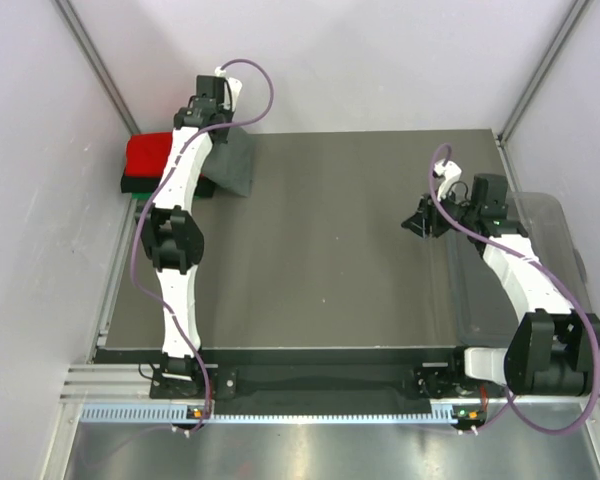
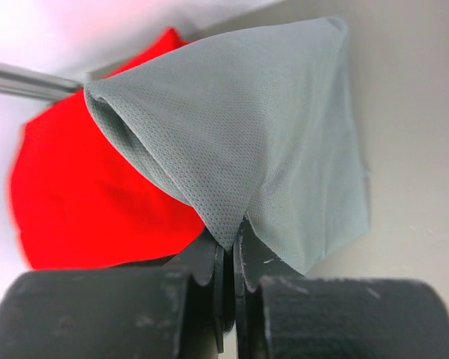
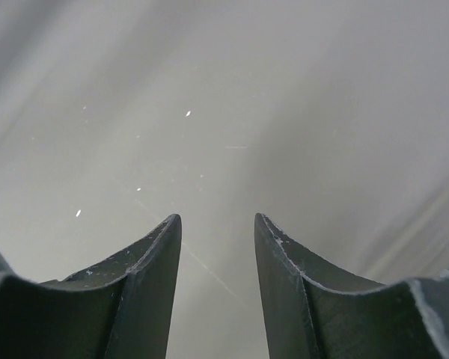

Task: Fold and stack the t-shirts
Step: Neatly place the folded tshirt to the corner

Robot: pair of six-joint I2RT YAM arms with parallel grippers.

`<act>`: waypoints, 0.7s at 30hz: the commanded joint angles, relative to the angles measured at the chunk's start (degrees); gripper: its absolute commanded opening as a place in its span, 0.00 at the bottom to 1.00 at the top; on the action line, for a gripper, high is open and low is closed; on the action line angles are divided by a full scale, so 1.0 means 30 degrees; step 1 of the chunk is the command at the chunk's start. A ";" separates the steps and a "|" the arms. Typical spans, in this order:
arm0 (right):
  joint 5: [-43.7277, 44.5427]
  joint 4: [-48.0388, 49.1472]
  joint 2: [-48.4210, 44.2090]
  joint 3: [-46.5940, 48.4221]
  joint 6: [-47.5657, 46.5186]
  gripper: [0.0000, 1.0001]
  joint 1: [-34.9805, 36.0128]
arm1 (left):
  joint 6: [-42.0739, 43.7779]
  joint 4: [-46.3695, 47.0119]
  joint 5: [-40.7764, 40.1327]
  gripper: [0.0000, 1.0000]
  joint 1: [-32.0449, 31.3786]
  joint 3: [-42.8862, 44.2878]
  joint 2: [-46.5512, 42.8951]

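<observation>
Step in hand looks like carrying the grey shirt onto the pile. Left claw has it by one corner only, so the rest hangs loose. Best to lift until the hanging part clears the red shirt, move over the red top, then lower flat and let go only once the cloth rests. A drag sideways could rumple the red shirt or undo the fold. The one-corner pinch is thin and slip is possible, so go slow.

Left claw: jaws closed tight on the grey corner, almost no gap, cloth squeezed between the pads. Nothing else is touching it. From the wrist view the grey cloth fans up and out from the pinch, with a rolled fold edge at the upper left.

Right claw: jaws partly open, nothing between them, just bare table below. It hovers at the right side, well apart from the shirts.

Outward: in the top view the grey shirt sits at the far left corner, just right of the pile and overlapping its edge; whether it touches the table I cannot tell. Red is on top, a black shirt under it, and a green shirt shows as a sliver at the bottom. A clear bin stands at the right edge, beside the right arm.
</observation>
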 commanded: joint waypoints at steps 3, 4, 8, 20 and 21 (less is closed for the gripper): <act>-0.0994 0.1138 -0.0243 -0.0154 0.0014 0.44 -0.0605 | 0.0783 0.1816 -0.2499 0.00 0.0027 0.0678 -0.2116; -0.0994 0.1138 -0.0242 -0.0154 -0.0015 0.44 -0.0606 | 0.0843 0.1933 -0.2502 0.00 0.0027 0.0677 -0.2205; -0.1053 0.1313 -0.0214 -0.0242 0.0130 0.45 -0.0869 | 0.1428 0.2635 -0.3378 0.00 0.0056 0.0765 -0.2265; -0.1462 0.1577 0.0050 -0.0506 0.0248 0.44 -0.1367 | 0.4884 0.6709 -0.6163 0.00 0.0027 -0.1548 -0.2792; -0.1492 0.1549 0.0080 -0.0506 0.0277 0.44 -0.1339 | 0.5061 0.7058 -0.6367 0.00 0.0056 -0.1752 -0.2763</act>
